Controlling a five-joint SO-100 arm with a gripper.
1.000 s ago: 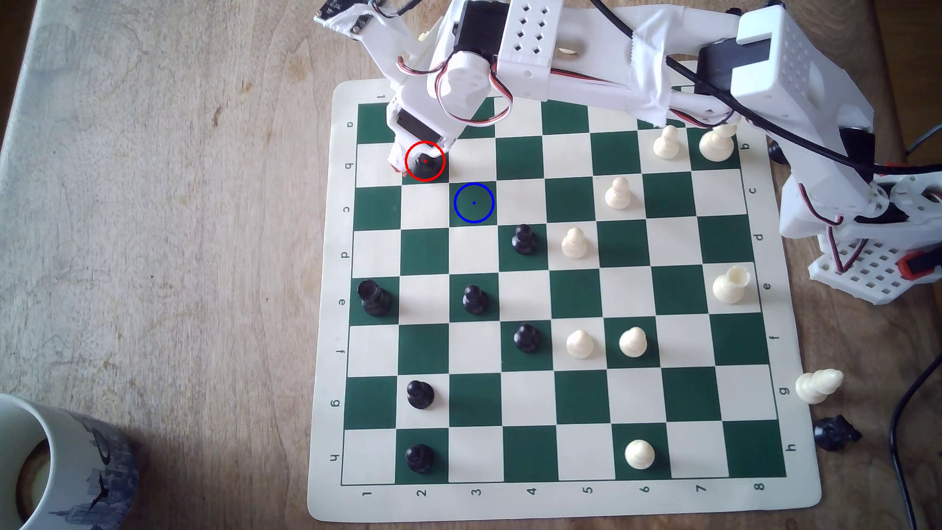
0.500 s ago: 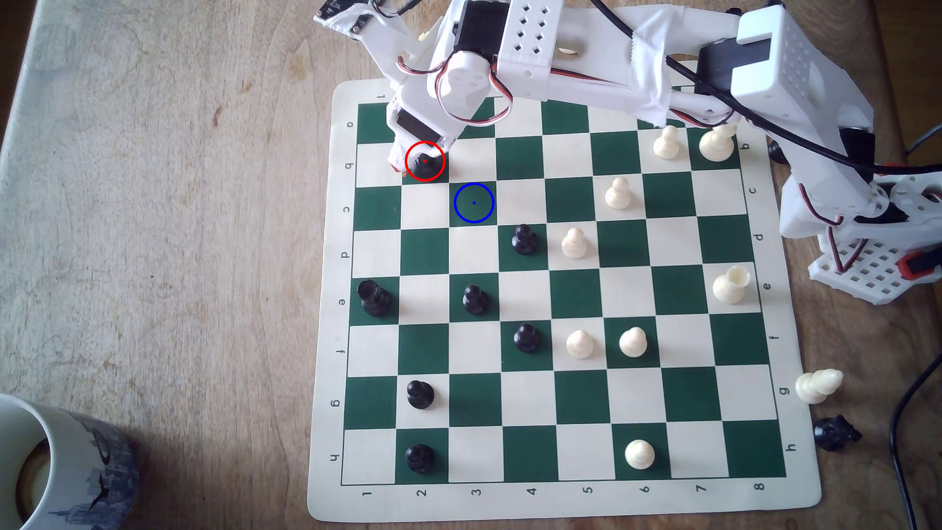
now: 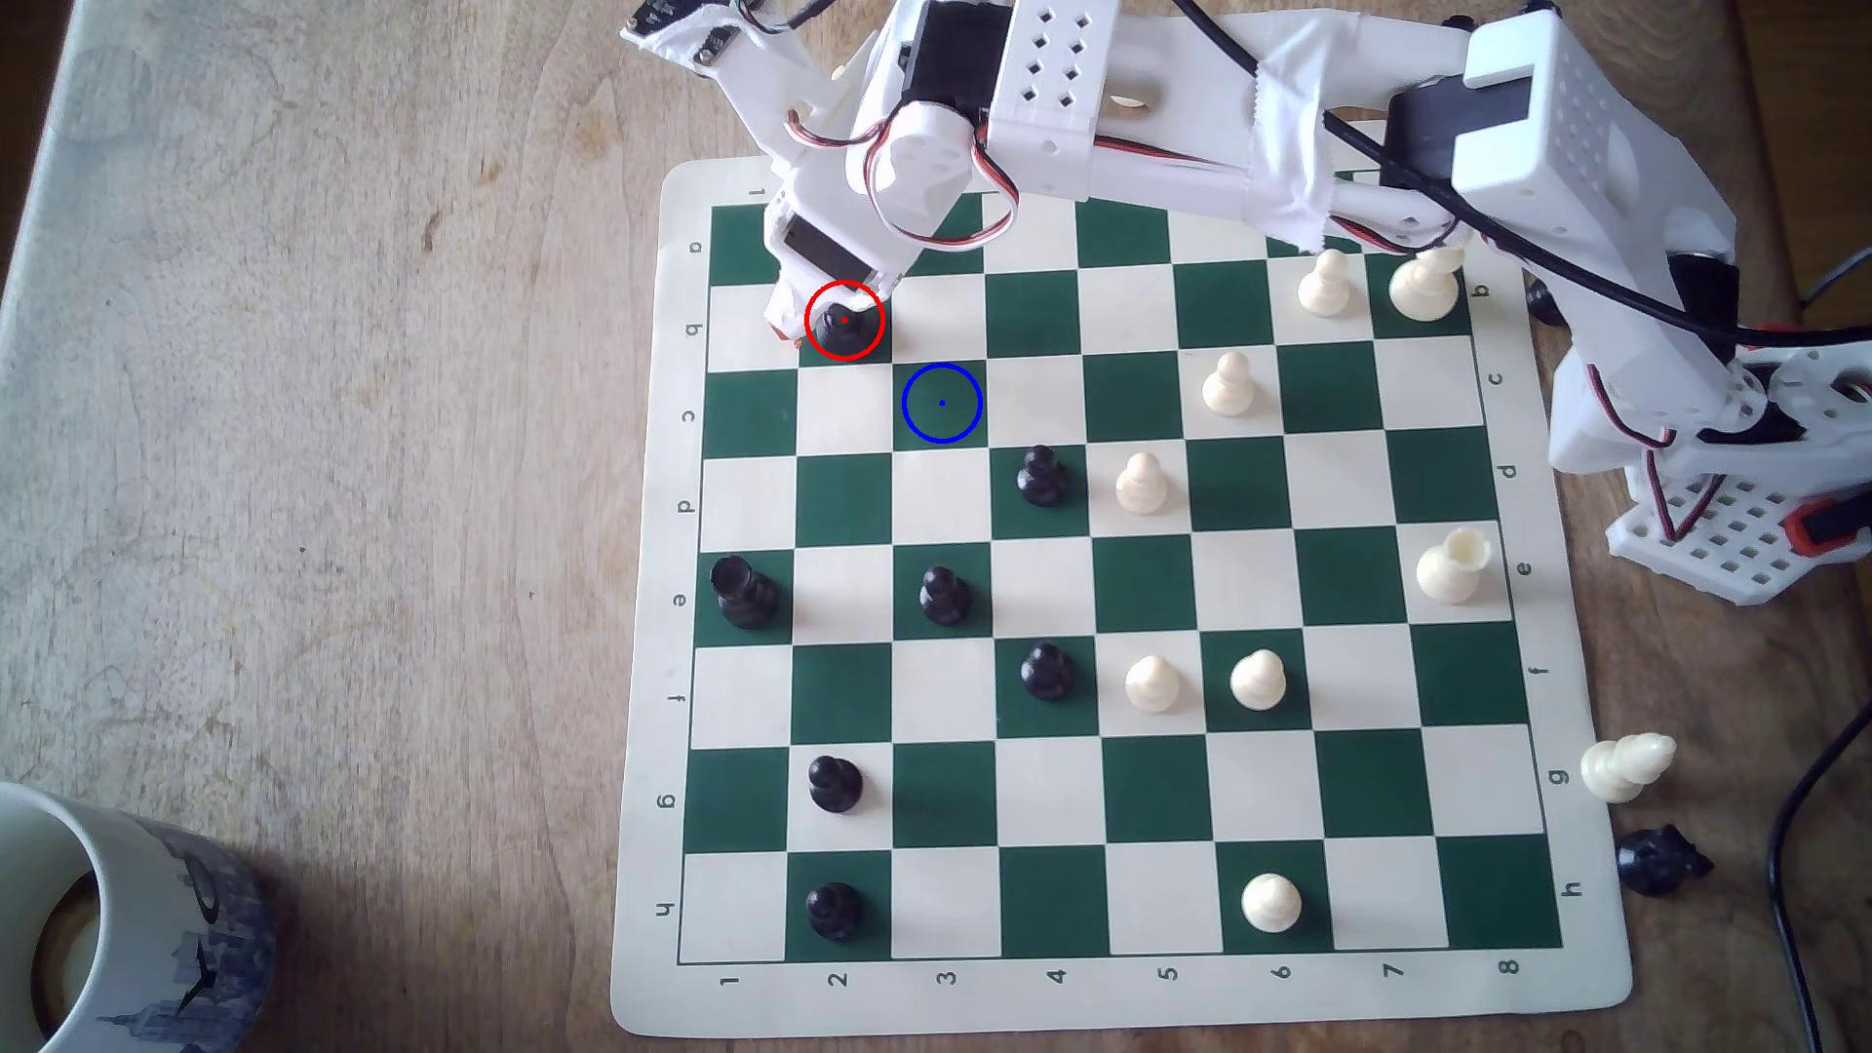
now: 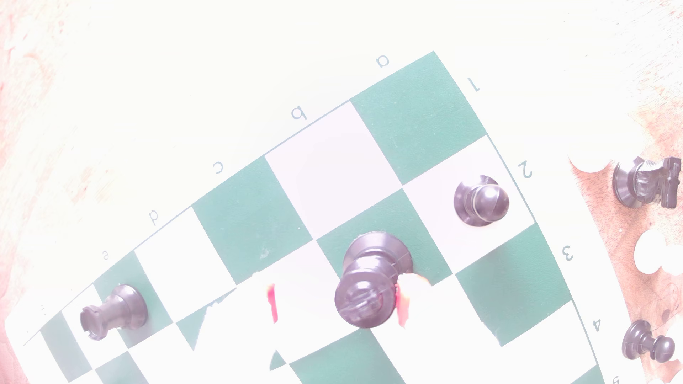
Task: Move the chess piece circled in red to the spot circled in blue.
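Your gripper (image 4: 336,306) is down over the black piece (image 3: 845,322) in the red ring, on the green square at row b, column 2. In the wrist view one red-edged finger (image 4: 402,302) sits right against the piece's collar, while the other (image 4: 271,302) stands well off to the side, so the gripper looks open and hasn't got the piece yet. The piece (image 4: 369,280) stands upright on its base. The blue-ringed square (image 3: 942,403) is one step diagonally away, down and toward the exterior view's right, and it's bare. I'd say close first, then lift and carry it that way.
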